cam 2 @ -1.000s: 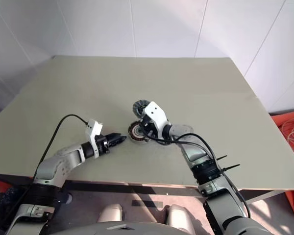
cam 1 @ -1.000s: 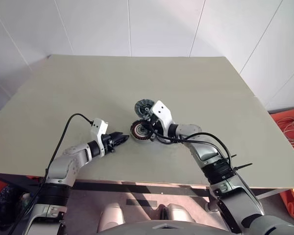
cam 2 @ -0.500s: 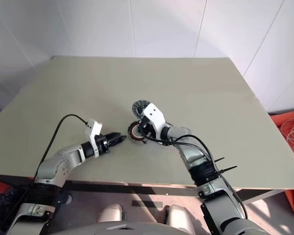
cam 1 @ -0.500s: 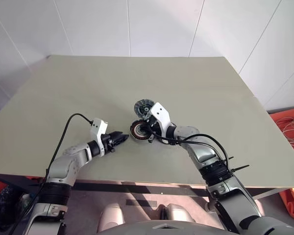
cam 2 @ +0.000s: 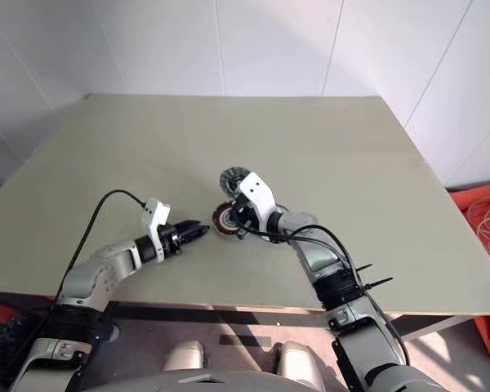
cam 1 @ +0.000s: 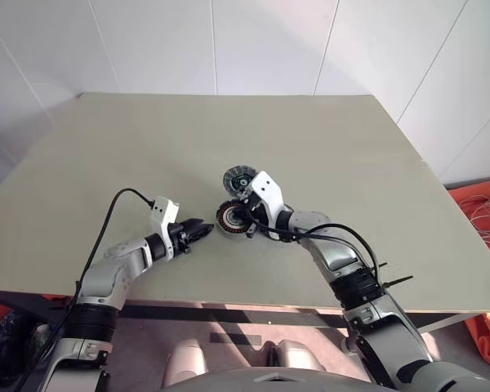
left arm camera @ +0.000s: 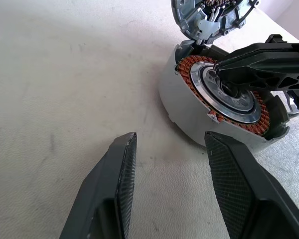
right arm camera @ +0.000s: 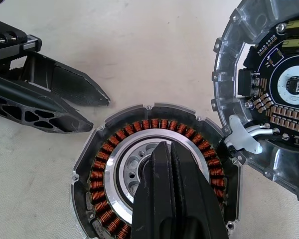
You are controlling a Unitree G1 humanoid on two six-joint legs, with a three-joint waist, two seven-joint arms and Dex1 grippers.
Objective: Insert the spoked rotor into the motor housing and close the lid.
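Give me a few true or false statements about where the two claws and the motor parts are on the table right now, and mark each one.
1. The right claw is shut, with its tips over the silver hub of the motor housing. True.
2. The left claw is clamped on the housing. False: its fingers stand apart, just short of the housing, holding nothing.
3. A black rotor already sits inside the housing. False: the copper windings and the hub are uncovered.
4. A second round part, with a circuit board on its upward face, lies right beside the housing. True.
5. Both parts rest on the table. True.
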